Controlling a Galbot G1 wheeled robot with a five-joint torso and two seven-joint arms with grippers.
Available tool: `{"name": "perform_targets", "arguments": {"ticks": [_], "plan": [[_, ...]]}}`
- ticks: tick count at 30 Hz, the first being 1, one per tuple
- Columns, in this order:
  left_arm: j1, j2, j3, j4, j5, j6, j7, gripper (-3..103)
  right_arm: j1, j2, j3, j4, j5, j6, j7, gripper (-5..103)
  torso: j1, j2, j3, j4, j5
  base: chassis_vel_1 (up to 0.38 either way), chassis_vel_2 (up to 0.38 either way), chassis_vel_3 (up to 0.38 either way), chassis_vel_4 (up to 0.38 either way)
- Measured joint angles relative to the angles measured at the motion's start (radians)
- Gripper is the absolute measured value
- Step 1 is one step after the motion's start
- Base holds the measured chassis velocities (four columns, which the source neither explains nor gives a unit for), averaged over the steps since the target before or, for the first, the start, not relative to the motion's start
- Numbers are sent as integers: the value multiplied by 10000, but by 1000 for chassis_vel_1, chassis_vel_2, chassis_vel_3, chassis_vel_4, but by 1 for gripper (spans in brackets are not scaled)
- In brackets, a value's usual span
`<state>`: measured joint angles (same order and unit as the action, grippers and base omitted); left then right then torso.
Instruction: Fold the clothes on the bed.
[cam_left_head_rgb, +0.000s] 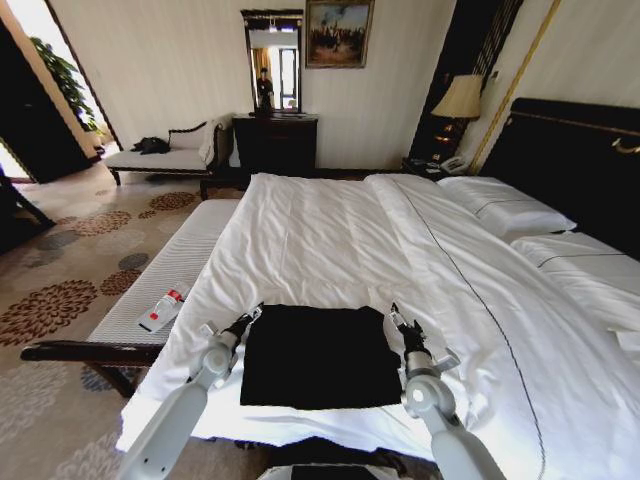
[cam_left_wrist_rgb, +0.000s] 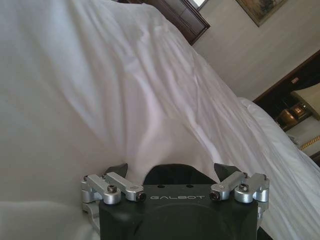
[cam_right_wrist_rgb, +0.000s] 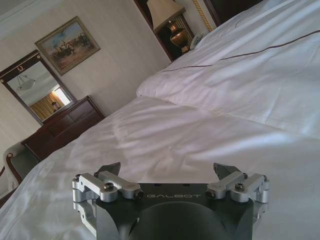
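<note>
Low in the head view, the left gripper (cam_left_head_rgb: 247, 320) and right gripper (cam_left_head_rgb: 397, 318), both with jaws spread and holding nothing, flank the T-shirt (cam_left_head_rgb: 318, 355), which lies as a neat dark rectangle at the bed's (cam_left_head_rgb: 330, 235) near edge, so the folding looks largely done.

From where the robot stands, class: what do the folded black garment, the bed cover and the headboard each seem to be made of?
Black T-shirt: soft matte knit, probably cotton; it lies limp and flat with no shine.
White duvet: smooth woven fabric, likely cotton, with soft creases and a slight sheen.
Headboard: dark panel, seemingly polished wood or padding; the look leaves it open.
</note>
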<state>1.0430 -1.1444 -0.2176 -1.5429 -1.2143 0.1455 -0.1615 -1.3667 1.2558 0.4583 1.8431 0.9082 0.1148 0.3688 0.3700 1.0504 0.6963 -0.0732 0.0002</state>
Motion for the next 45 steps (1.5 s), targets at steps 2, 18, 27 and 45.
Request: {"name": "perform_targets", "arguments": {"ticks": [2, 18, 27, 45], "plan": [[-11, -76, 180, 23, 144, -30, 1, 97, 85, 9, 13, -87, 3, -6, 35, 100, 0, 0, 0, 0, 0, 0, 0, 0, 0], [-173, -361, 331, 111, 253, -38, -75, 38, 599, -66, 185, -749, 217, -23, 238, 100, 0, 0, 0, -2, -4, 0, 0, 0, 0], [-209, -273, -7, 57, 8, -53, -209, 4, 1171, -250, -21, -1528, 397, -188, 81, 100, 0, 1, 0, -1, -3, 0, 0, 0, 0], [-138, 72, -576, 44, -277, -152, -226, 2, 1510, -657, -429, -2010, 1577, -1150, -1316, 100, -2, 2, -1, -3, -2, 0, 0, 0, 0]]}}
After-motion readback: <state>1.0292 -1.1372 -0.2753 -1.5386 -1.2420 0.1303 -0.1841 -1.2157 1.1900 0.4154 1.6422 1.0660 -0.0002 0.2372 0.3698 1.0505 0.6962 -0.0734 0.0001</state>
